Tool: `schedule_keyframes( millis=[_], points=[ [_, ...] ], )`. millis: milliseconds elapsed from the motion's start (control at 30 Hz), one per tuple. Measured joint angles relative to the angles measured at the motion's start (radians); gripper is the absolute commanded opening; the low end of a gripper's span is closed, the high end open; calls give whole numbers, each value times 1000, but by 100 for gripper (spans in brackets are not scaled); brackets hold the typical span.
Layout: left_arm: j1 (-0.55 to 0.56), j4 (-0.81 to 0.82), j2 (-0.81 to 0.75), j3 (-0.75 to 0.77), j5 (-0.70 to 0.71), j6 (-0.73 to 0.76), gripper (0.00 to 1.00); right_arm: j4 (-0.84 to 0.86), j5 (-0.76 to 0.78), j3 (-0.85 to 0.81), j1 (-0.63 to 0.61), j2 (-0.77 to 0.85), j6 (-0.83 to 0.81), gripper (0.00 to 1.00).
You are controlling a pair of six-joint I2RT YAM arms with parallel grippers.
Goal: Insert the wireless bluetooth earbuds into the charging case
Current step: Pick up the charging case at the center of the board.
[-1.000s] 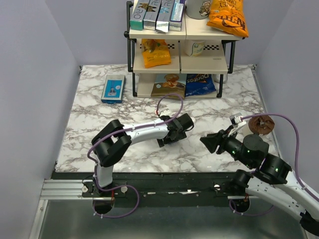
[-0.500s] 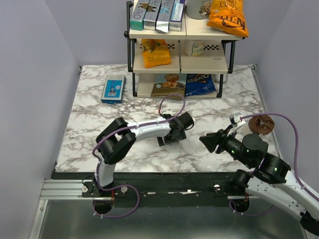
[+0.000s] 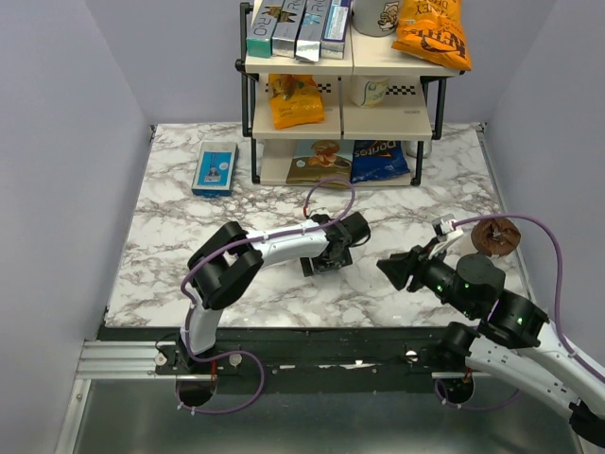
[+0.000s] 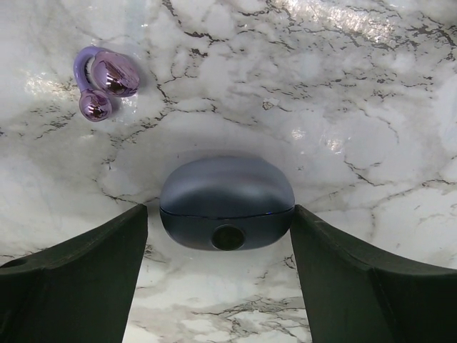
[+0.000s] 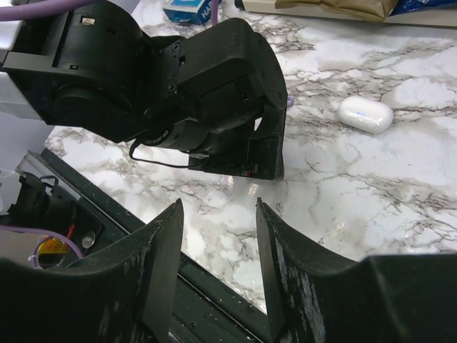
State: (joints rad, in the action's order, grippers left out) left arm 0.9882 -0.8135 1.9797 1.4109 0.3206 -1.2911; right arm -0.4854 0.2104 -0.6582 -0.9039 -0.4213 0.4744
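Item: charging case (image 4: 227,193), bluish-grey oval, looks shut, flat on marble table (image 4: 371,107)
Location: centred betw. the fingers (image 4: 78,279) of left gripper (image 3: 318,263); hidden under that claw in top view
Key relation: case long axis runs 9–3 o'clock in L wrist view, i.e. along the closing line, one finger off each end; seam + round dark spot face 6 o'clock
L claw state: jaws apart, straddling case; thin gap shows at 9 o'clock end; 3 o'clock end touching or nearly, can't tell
R claw state: right gripper (image 5: 218,207) jaws apart, nothing betw. them, held above table at 3 o'clock of L claw
Nearer arm: L, by far
Earbud: purple earbud (image 4: 106,82) at 10 o'clock of case, near but apart; only one seen
Surface: glossy marble, hard, prob. slippery (case may skate if pinched off-centre)
Room: bare marble round case; shelf rack (image 3: 340,113) at 12 o'clock, blue box (image 3: 215,168) at 11, both well apart
Other: white oval pebble (image 5: 365,114) beyond L claw in R wrist view, identity unclear
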Motion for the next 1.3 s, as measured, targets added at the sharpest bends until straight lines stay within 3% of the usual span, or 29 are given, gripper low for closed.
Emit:
schedule_keyframes(
  millis=[867,1067,1300],
  points=[
    [9,-93,61,86,13,-48,79,14,0,37,0,23,0,54],
    [18,-93,61,84,16,-61,63,14,0,38,0,23,0,54],
    [27,-74,29,35,40,-61,13,14,0,38,0,35,0,54]
  ],
)
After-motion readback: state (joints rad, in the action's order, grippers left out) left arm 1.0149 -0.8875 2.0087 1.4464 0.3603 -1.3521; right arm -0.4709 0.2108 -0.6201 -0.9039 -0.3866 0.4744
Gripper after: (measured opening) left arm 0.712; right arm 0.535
